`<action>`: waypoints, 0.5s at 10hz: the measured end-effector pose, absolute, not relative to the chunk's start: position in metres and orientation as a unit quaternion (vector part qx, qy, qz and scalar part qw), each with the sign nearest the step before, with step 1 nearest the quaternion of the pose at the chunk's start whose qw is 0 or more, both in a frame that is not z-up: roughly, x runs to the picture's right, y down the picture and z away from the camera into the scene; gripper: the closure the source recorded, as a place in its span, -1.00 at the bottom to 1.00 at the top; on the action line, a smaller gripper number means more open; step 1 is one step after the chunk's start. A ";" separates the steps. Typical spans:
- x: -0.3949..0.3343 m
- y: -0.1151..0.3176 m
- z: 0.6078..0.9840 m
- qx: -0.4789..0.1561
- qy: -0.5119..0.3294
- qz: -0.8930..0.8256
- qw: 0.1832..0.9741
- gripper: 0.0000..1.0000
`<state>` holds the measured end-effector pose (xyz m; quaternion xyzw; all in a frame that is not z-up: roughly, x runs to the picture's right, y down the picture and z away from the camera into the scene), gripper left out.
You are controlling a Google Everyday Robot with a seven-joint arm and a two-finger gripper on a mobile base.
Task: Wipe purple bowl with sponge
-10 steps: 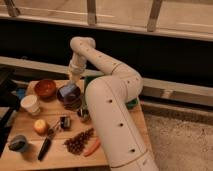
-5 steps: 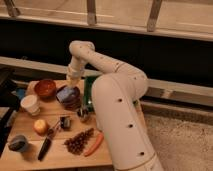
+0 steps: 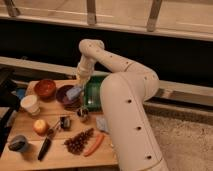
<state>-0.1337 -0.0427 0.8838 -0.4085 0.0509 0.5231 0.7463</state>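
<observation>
Purple against the wooden surface (image 3: 65, 159), the bowl (image 3: 62, 96) sits directly beneath the gripper (image 3: 78, 88). We see the gripper closed on a pale blue sponge (image 3: 74, 93) and reaching down from the white arm (image 3: 125, 95) into the bowl's hollow. The sponge appears to touch the inside near the rim closest to the gripper, though we cannot tell how firmly it presses.

We judge the wiping itself to be the step in hand. To do it well, the sponge should be kept flat on the inner wall and swept round in a slow circle, with pressure light enough that the bowl does not slide or tip.

A green tray (image 3: 95, 96) lies just beside the gripper on its right, so strokes there want care. A red bowl (image 3: 45, 89) stands left of the gripper, beyond the purple one. A white cup (image 3: 31, 105) stands further left and nearer us, close enough that a shoved bowl might knock it.
</observation>
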 end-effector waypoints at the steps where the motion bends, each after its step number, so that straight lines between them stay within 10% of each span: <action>1: -0.139 -0.047 0.887 -0.408 0.048 0.519 0.749 1.00; 5: -0.197 -0.055 0.894 -0.427 0.017 0.484 0.764 1.00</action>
